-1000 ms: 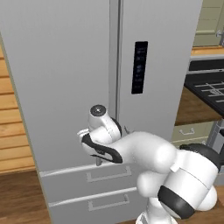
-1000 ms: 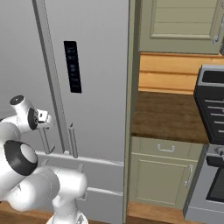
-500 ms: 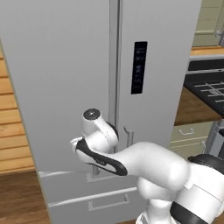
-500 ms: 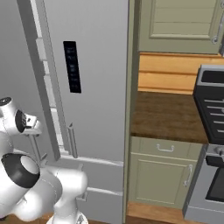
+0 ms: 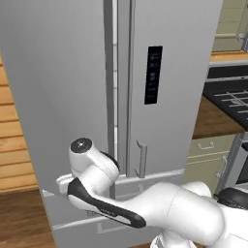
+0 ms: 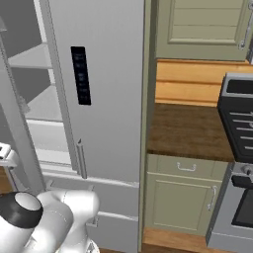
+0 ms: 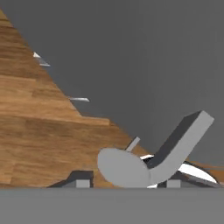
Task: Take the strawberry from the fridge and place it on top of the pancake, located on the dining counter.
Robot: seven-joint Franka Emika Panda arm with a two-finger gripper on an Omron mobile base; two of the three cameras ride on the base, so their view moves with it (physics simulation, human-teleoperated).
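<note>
The tall grey fridge (image 5: 179, 72) (image 6: 108, 74) stands right ahead, its left door (image 5: 53, 97) swung partly out. Through the gap I see white interior shelves (image 6: 34, 59). My gripper (image 5: 62, 184) is low at that door's free edge. In the hand view the gripper (image 7: 127, 183) is open around the grey door handle (image 7: 179, 140), whose rounded end sits between the fingertips (image 7: 81, 181). The strawberry is hidden from here. The pancake and the dining counter are out of view.
Right of the fridge runs a dark brown countertop (image 6: 188, 128) over sage-green cabinets (image 6: 183, 197), with a black stove (image 6: 242, 123) at the far right. Fridge drawers (image 5: 77, 223) lie below the doors. My own arm crowds the space before them.
The left fridge door has swung further open, and shelves now show behind it. My hand has moved left and down with the door's edge.
</note>
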